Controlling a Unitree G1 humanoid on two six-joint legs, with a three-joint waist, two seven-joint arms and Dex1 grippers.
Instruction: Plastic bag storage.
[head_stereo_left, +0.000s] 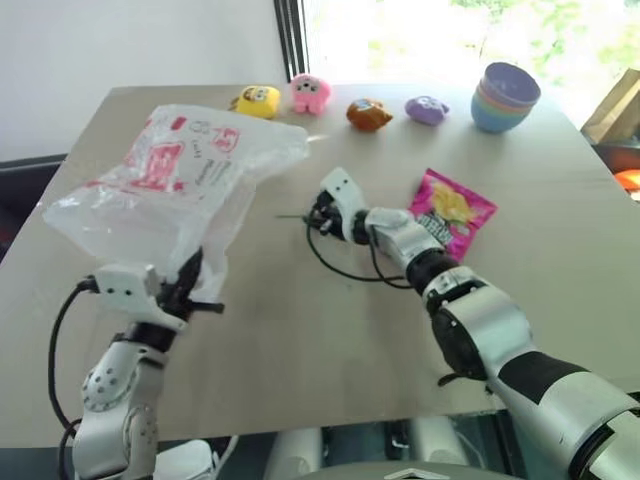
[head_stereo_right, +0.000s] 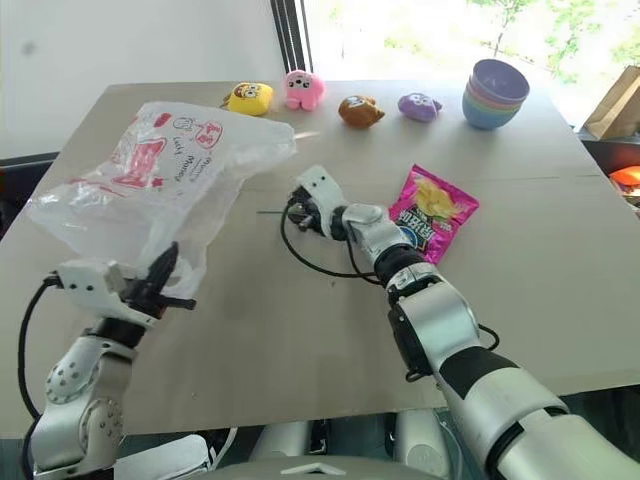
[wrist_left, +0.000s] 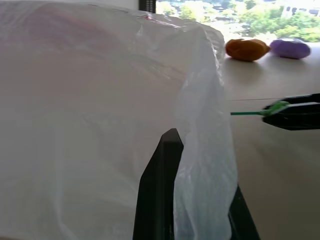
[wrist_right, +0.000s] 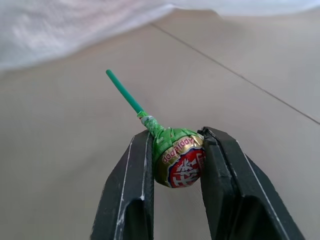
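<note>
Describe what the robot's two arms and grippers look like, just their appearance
Both arms are silver-grey metal segments with rounded joints and black bands. The left gripper and the right gripper each have two flat black fingers on a white wrist housing. Black cables loop loosely beside each forearm. The left arm's joint housing shows a ring of small screw holes.

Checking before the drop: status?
Left gripper shut on plastic bag, held up. Right gripper shut on lollipop, beside bag. Path between clear.

The plastic bag (head_stereo_left: 170, 185) is translucent white with red print. The lollipop (wrist_right: 175, 157) wears green, gold and red foil on a green stick. The snack packet (head_stereo_left: 452, 212) is pink and yellow; the desk (head_stereo_left: 300, 340) is beige.
</note>
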